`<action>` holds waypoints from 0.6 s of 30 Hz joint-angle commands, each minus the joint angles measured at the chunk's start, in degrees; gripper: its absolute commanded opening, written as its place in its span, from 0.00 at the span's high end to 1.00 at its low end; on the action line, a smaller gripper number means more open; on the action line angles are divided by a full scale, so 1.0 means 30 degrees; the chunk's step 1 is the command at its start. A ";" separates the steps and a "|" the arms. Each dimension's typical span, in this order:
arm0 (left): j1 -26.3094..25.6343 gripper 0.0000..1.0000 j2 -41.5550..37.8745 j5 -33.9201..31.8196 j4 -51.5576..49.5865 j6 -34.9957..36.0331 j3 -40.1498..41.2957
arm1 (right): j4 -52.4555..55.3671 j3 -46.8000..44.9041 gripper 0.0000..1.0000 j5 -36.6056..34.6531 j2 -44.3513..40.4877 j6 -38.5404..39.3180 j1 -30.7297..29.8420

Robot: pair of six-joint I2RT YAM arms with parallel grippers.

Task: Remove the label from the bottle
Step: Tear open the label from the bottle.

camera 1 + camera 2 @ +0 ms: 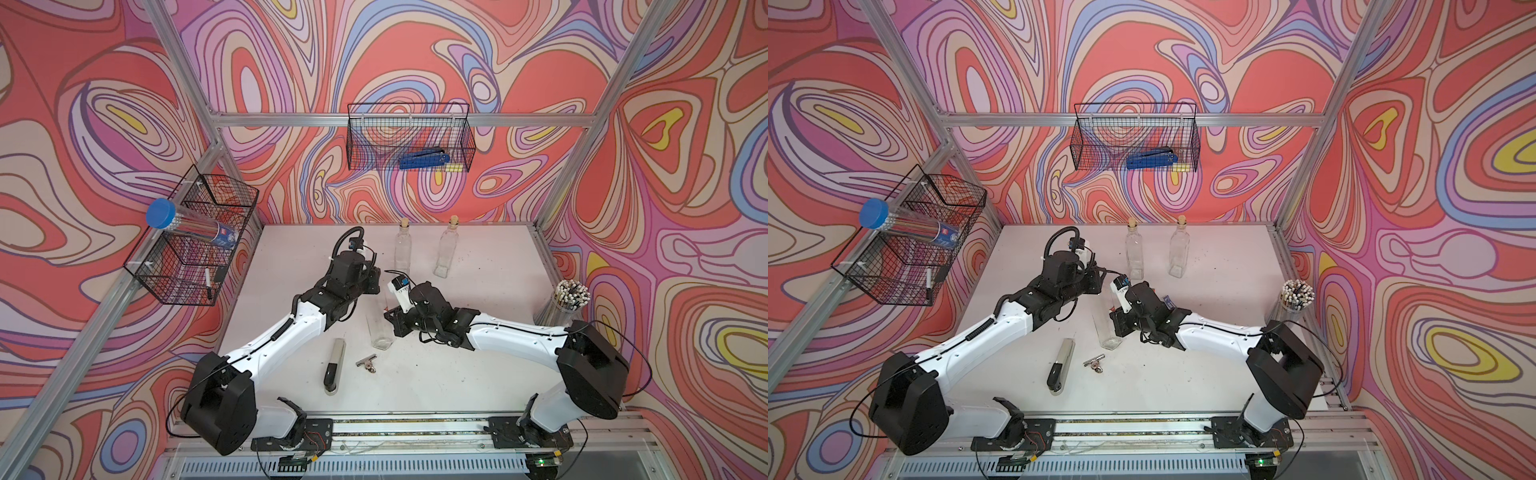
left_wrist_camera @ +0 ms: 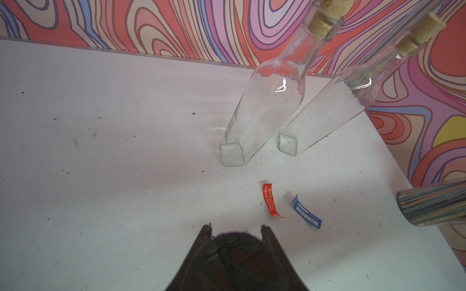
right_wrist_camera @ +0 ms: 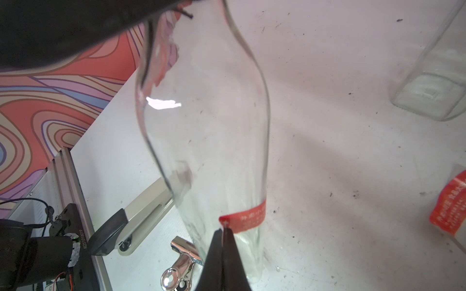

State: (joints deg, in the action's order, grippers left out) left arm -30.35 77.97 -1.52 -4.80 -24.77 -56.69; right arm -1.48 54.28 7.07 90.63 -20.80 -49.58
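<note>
Showing a clear glass bottle [image 1: 380, 328] standing on its square base near the middle of the white worktop [image 1: 478, 365], well apart from every edge. Holding the bottle's top from above: left end effector [image 2: 235, 229], its fingers [image 2: 205, 233] closing on either side of a dark rounded shape. Pressing together about halfway up the glass body: right end effector [image 3: 224, 230], clenched, tips touching the curled end of the red label [image 3: 248, 216]; not showing whether the paper is being caught between them. Wrapping as a narrow matte printed band around the smooth, glossy wall about halfway up, with the rest of the glass lying bare. Crowding the side of the base nearest the arm mounts: a flat silvery metal tool with a black end [image 1: 334, 365] and a shiny metal clip [image 1: 366, 360], both lying near the glass but apart from it. Standing toward the back edge, just beside each other: first corked bottle [image 1: 403, 249] and second corked bottle [image 1: 445, 249], both clear and square-based. Lying on the surface between that pair and the held bottle, slightly curled: loose red strip [image 2: 270, 200] and loose blue strip [image 2: 306, 213], apart from each other. Hugging the right edge: a clear cup of pencils [image 1: 571, 297]. Leaving bare, dark-speckled surface open across the left rear and along the front right.
</note>
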 commanded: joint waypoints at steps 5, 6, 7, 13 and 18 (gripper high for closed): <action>-0.0079 1.00 -0.0097 0.0184 -0.1448 0.0828 0.0350 | 0.0482 -0.0772 1.00 -0.1337 -0.0414 0.0180 0.0629; -0.0079 1.00 -0.0064 0.0155 -0.1462 0.0824 0.0350 | 0.0480 -0.0807 1.00 -0.1276 -0.0414 0.0180 0.0664; -0.0064 1.00 -0.0035 0.0140 -0.1477 0.0817 0.0325 | 0.0474 -0.0809 1.00 -0.1291 -0.0400 0.0142 0.0649; -0.0076 1.00 -0.0067 0.0067 -0.1536 0.0850 0.0328 | 0.0425 -0.0845 1.00 -0.1319 -0.0430 0.0108 0.0661; -0.0065 1.00 -0.0064 0.0075 -0.1536 0.0817 0.0348 | 0.0528 -0.0838 1.00 -0.1573 -0.0415 0.0085 0.0685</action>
State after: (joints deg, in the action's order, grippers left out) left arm -30.39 77.97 -1.50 -4.82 -24.62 -56.69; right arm -2.20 53.23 7.07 90.11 -20.64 -49.19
